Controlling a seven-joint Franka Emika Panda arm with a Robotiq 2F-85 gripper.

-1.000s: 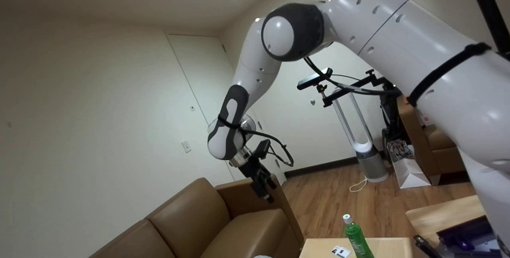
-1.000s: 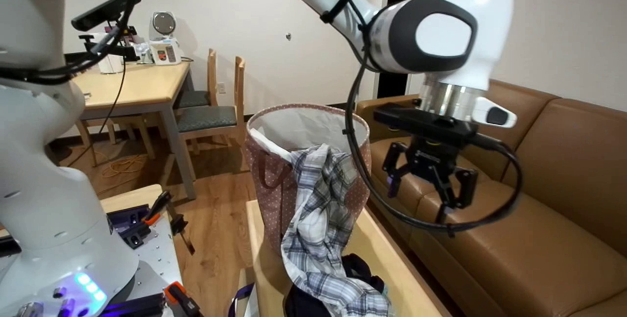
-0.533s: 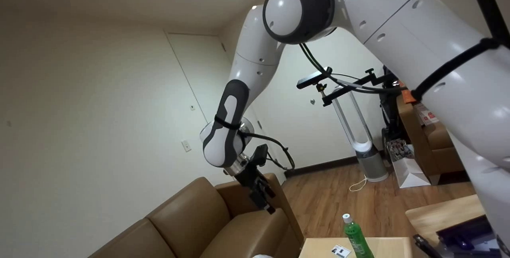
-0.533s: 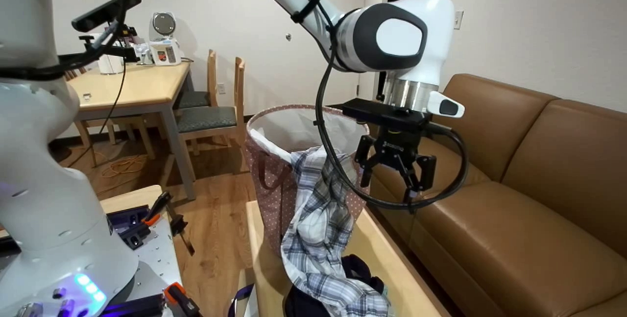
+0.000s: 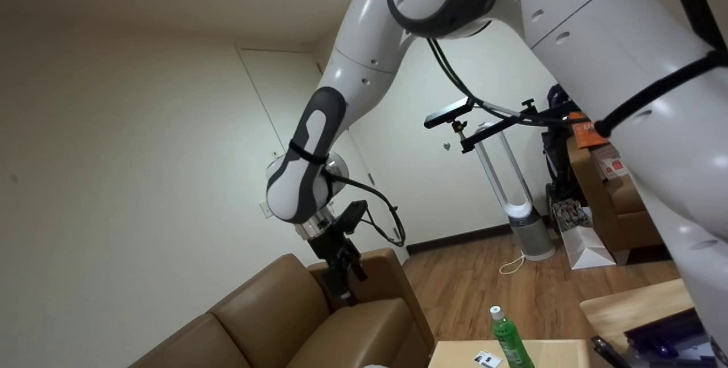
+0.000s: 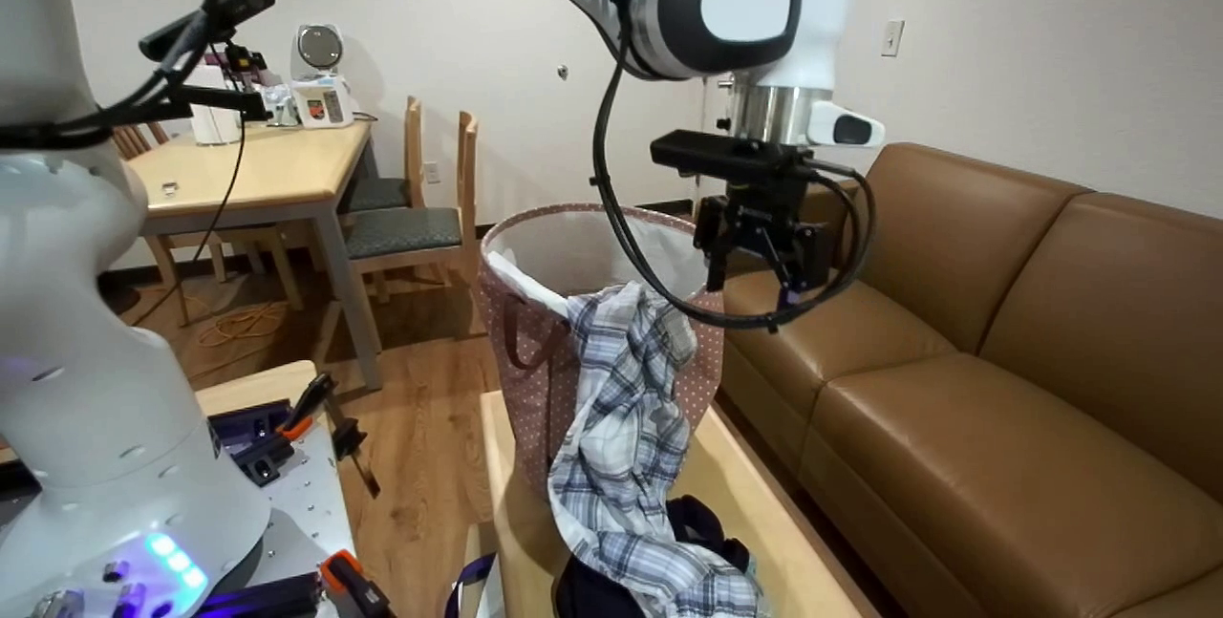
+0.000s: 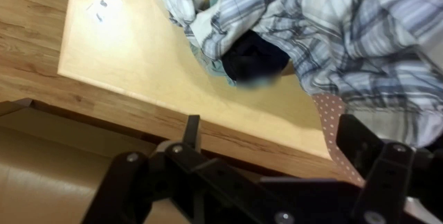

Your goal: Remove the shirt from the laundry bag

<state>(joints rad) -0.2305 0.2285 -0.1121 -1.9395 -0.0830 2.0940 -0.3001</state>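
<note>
A blue, grey and white plaid shirt (image 6: 611, 446) hangs out over the rim of the pink dotted laundry bag (image 6: 530, 389). Its lower end lies on the low table over dark clothing (image 6: 597, 589). The shirt (image 7: 332, 37) fills the upper right of the wrist view, with a strip of the bag (image 7: 330, 116) below it. My gripper (image 6: 752, 286) is open and empty, at the sofa side of the bag's rim. In the wrist view the fingers (image 7: 270, 127) are wide apart, the right one in front of the bag. The gripper (image 5: 354, 288) also shows before the sofa. The bag's white lining shows through its open top.
The low wooden table (image 6: 764, 542) bears the bag. A green bottle (image 5: 510, 339) and a card (image 5: 487, 358) stand and lie on its end. A brown sofa (image 6: 955, 446) runs alongside. A cable loop (image 6: 611, 188) hangs from the arm in front of the bag.
In an exterior view my gripper has moved left toward the bag, and in the last half second also up. The jaws stay open. The shirt and bag show no clear movement.
</note>
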